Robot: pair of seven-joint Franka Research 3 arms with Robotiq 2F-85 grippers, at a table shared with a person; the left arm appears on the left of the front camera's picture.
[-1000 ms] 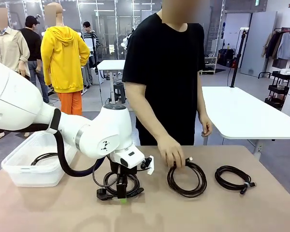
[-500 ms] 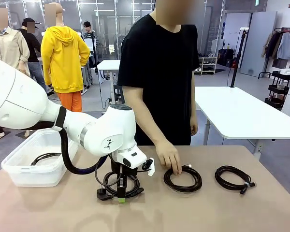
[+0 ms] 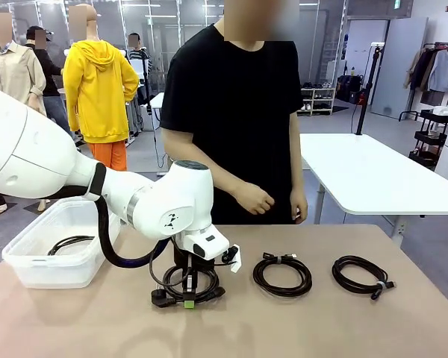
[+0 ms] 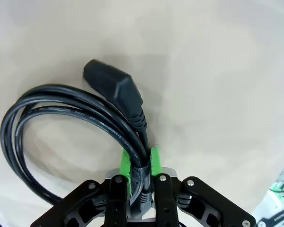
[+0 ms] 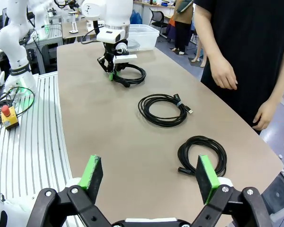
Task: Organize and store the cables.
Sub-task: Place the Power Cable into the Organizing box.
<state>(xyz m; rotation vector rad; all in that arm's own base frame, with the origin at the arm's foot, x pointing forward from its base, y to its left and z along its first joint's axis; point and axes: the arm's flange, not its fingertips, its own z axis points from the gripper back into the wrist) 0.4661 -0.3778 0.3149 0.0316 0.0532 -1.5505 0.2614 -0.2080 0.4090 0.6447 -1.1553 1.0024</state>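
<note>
Three coiled black cables lie on the tan table (image 3: 403, 328). My left gripper (image 3: 188, 302) points straight down onto the left coil (image 3: 172, 283). In the left wrist view the green pads (image 4: 128, 163) are shut on that coil's strands (image 4: 61, 101), right behind its chunky plug (image 4: 114, 86). The middle coil (image 3: 282, 274) and the right coil (image 3: 361, 274) lie free. My right gripper (image 5: 149, 172) hovers open, nothing in it, above the table end near the right coil (image 5: 203, 153). From there the middle coil (image 5: 163, 109) and the left gripper (image 5: 112, 73) show farther off.
A clear plastic bin (image 3: 48, 268) stands at the table's left end with a cable (image 3: 67, 244) inside. The person stands at the far edge, one hand (image 3: 254, 200) held above the table. A white table (image 3: 366, 175) stands behind on the right.
My left gripper has closed on the left coil. The person has let go of the middle coil, which ended slightly further left, and pulled the hand back up.
</note>
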